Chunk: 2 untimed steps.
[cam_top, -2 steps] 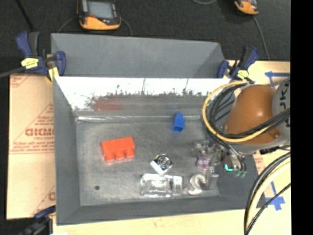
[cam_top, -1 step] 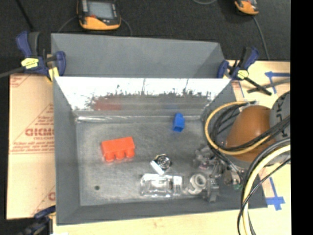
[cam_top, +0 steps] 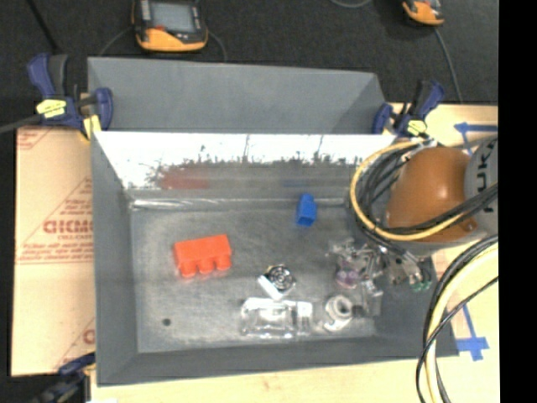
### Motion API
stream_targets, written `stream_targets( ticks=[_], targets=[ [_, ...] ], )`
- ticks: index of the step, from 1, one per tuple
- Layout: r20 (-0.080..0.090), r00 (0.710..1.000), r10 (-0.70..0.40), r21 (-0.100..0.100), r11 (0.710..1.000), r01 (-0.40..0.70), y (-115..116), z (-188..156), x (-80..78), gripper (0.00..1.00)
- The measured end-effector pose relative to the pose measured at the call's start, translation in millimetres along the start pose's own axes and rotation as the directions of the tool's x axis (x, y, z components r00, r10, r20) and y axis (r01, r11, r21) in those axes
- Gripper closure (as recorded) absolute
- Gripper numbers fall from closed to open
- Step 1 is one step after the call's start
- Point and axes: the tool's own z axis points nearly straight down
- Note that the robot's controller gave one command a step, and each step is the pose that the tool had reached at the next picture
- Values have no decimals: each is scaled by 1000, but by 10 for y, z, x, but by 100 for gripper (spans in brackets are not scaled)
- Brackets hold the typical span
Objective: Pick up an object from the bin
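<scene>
The gripper (cam_top: 362, 274) hangs low at the bin's (cam_top: 113, 267) right, just beside a small white roll (cam_top: 340, 312) (open or clamped, I cannot tell); an off-centre descent could knock the roll away

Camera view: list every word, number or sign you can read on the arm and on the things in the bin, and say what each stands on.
"KU": dark letters, turned sideways and cut off, on the arm's pale casing.
Orange block, blue block, clear packet: no writing can be made out.
</scene>
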Motion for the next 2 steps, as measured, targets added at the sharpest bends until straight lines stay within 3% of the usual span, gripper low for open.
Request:
stream_targets(
  ticks=[1,2],
  targets=[
    [-2,1000,-1,-1,1000,1,3,6,9,100],
    [4,999,-42,4,999,42,-221,-1536,129,100]
  ],
)
